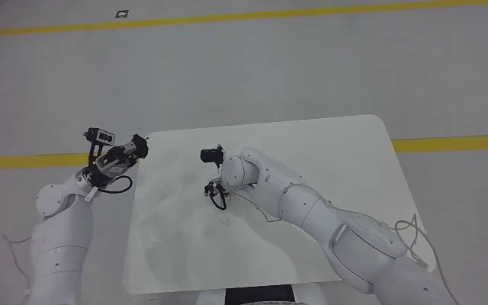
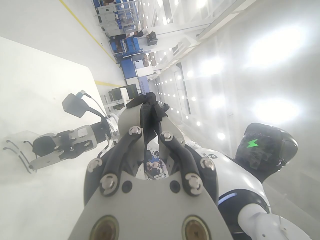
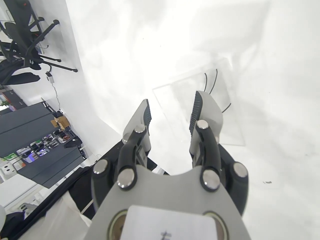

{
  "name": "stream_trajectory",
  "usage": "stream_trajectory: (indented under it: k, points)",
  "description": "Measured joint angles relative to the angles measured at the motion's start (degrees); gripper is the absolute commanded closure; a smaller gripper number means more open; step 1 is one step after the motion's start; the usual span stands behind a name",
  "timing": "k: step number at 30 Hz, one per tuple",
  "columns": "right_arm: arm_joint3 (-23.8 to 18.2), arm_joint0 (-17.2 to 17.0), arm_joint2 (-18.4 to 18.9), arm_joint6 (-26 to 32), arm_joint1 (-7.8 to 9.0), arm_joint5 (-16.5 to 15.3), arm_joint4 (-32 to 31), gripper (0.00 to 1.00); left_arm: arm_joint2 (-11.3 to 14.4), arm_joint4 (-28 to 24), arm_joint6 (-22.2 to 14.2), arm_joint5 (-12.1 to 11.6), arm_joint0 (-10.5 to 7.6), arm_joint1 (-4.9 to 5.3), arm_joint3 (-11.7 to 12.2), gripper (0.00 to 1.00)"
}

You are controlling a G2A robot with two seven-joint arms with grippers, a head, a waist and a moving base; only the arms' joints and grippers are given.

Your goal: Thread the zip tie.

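table: white top (image 1: 343,191), rounded corners, only the right arm over its left half in the top view
clear sheet: flat see-through plastic sheet (image 3: 175,88) lying on the table under the right gripper; edges and one corner are visible in the right wrist view
zip ties: thin black curved strips (image 3: 215,76) lying on the clear sheet, at least three. Two run side by side just past the tip of one right finger, and another curls out from behind that finger. Whether any is threaded, cannot tell
zip tie location: on the sheet on the table, in neither gripper as far as visible
right gripper: (image 3: 172,111) fingers spread to a medium gap with nothing between them. Low over the clear sheet, tips pointing down at it. In the left wrist view one finger tip sits at or just above the sheet, beside the strips; contact cannot be told
right arm: stretched across the table from the right side, with its gripper over the table's left half
left gripper: (image 2: 150,103) fingers pressed together, tips dark and lumpy. Whether anything is pinched between them, cannot tell
left gripper position: at the table's left edge in the top view (image 1: 139,145), pointing past the table's far left corner and well apart from the sheet
floor: grey with yellow lines (image 1: 229,17) beyond the table
room: office chair (image 3: 22,38) and shelving in the background of the wrist views
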Motion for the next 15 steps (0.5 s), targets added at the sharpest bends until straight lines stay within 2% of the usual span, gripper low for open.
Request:
stream_trajectory:
  k: [15]
  points:
    - [1.6,-2.2,7.0,4.5,-3.27,0.0,-11.1,0.66,0.0,0.0,0.0,0.0,0.00,0.00,0.0,1.00]
